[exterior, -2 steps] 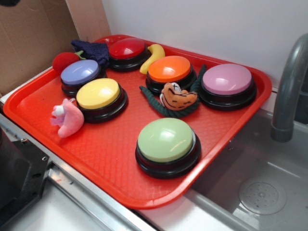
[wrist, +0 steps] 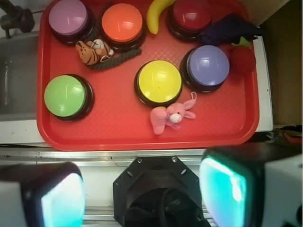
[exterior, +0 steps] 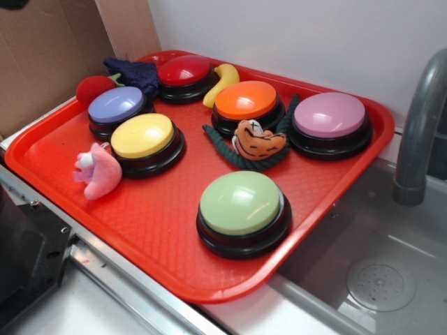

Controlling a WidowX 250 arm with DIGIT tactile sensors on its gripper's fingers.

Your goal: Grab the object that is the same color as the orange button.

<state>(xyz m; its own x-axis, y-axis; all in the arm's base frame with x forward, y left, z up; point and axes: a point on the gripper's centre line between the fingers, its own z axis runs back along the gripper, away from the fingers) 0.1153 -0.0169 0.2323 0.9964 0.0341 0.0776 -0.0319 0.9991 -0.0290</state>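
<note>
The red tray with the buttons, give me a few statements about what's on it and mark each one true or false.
1. The orange tiger toy lies right beside the orange button. True.
2. The banana sits between the red button and the orange button. True.
3. The pink plush rests on top of the green button. False: it lies on the red tray next to the yellow button.
4. The gripper is closed on the tiger toy. False: it is open, back from the tray, holding nothing.
5. There are six buttons on the tray. True.
</note>
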